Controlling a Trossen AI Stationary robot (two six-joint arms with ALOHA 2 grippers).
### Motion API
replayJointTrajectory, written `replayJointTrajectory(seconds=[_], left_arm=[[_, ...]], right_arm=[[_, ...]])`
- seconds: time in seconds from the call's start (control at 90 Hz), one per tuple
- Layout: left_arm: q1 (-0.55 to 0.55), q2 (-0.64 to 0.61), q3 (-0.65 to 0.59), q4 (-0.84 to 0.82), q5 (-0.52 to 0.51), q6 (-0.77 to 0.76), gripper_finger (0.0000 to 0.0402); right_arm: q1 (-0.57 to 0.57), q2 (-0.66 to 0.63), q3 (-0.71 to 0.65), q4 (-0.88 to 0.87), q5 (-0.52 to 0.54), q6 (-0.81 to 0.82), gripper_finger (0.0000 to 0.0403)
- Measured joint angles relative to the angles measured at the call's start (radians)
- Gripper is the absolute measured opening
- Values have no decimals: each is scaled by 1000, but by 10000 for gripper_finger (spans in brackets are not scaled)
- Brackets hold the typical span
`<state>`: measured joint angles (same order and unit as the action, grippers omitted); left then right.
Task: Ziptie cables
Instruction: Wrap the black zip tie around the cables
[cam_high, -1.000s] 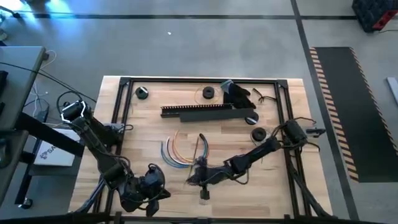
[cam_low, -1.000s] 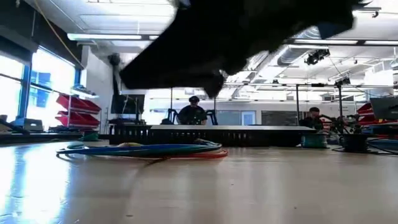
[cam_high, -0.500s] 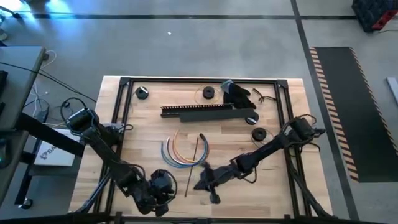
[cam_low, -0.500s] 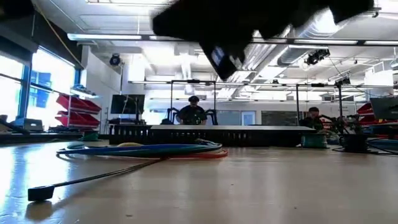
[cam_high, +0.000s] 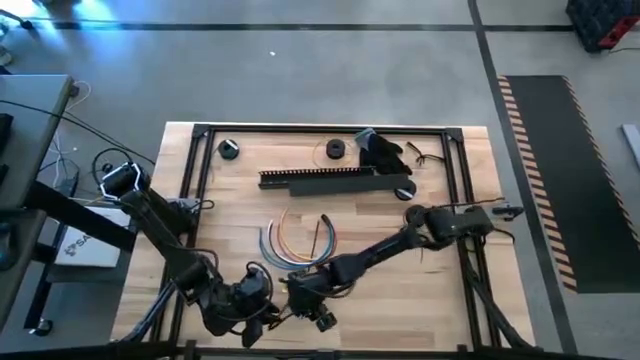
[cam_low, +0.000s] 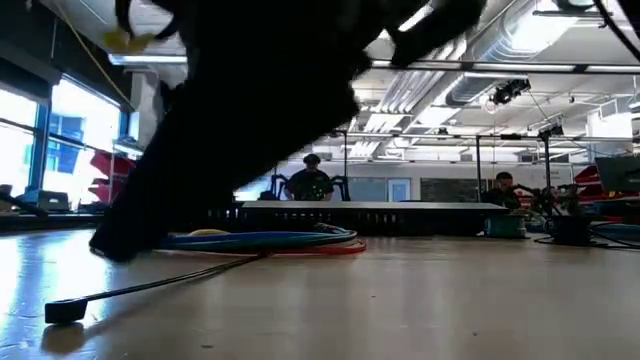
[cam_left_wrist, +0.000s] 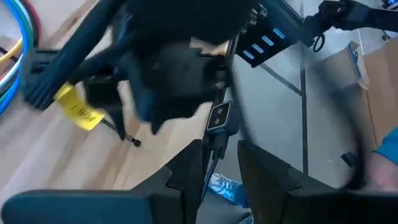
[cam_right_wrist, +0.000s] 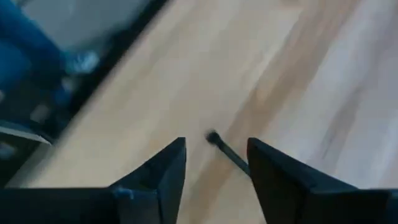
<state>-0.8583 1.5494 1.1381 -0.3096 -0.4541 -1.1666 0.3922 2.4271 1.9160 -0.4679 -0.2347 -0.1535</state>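
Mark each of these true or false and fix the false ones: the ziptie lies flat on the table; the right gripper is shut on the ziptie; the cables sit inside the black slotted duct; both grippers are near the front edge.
1. The ziptie lies flat on the table. True.
2. The right gripper is shut on the ziptie. False: its fingers stand apart, with the ziptie's head on the wood between them.
3. The cables sit inside the black slotted duct. False: they lie loose on the wood, apart from the duct.
4. The left gripper and the right gripper are both near the table's front edge. True.
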Motion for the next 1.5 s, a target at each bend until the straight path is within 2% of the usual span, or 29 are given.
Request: replayJointTrajectory(seconds=[0.189,0.389,0.456,0.611,0.933,1.089,1.244,1.389,1.5], left_arm=[[-6,0,0,0,-3,-1,90],[-7,2,0,2,-3,-1,90],[-7,2,0,1,-3,0,90],[-7,2,0,-5,13,7,90],[-8,2,0,-5,76,12,90],[-12,2,0,2,48,57,90],[-24,5,0,2,-23,116,90],[-29,33,0,3,-86,132,90],[-23,74,1,27,-106,132,90]], right_arm=[[-6,45,47,-34,25,-57,121],[10,53,35,-38,93,-224,19],[23,53,33,-29,154,-247,7],[71,59,29,49,388,-219,1],[155,8,25,89,611,193,0],[189,-19,24,48,682,363,0],[204,-51,10,-93,769,571,0],[223,-147,-140,-84,835,771,0],[228,-267,-331,43,837,856,0]])
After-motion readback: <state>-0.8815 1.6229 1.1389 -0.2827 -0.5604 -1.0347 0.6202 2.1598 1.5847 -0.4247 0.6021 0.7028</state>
